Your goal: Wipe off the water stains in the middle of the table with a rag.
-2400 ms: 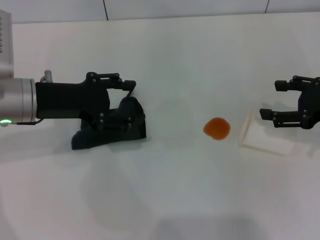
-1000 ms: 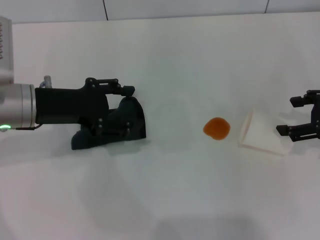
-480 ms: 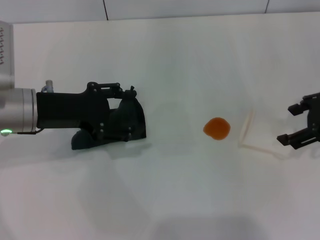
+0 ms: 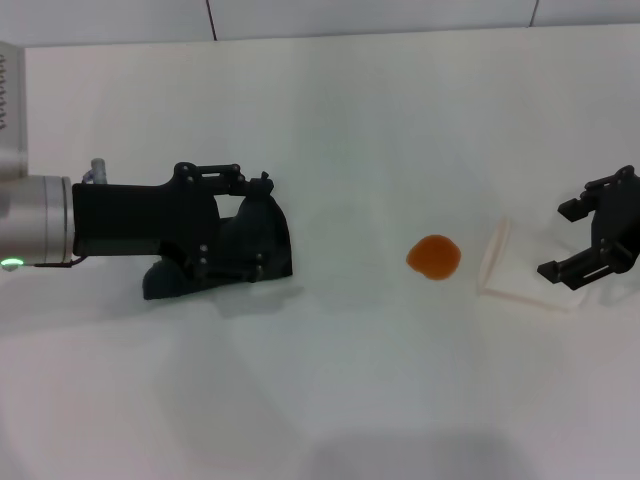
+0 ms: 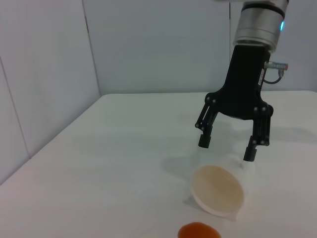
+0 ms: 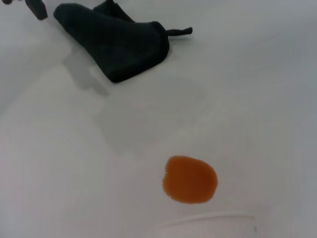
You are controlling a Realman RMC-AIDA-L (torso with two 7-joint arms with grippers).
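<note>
- The left claw (image 4: 255,222) sits low over the rag (image 4: 245,250) on the left side of the white desk (image 4: 330,120); its fingers are open, not clamped on the cloth.
- The water stains (image 4: 434,257), one orange blotch, lie mid-desk, well to the right of that claw, so the wipe must travel rightward.
- The right claw (image 4: 590,240) hangs open above the far end of a tipped paper cup (image 4: 515,268) just beside the blotch; it is nearer the stain but carries no cloth.

white paper cup (image 4: 520,272), tipped on its side
</note>
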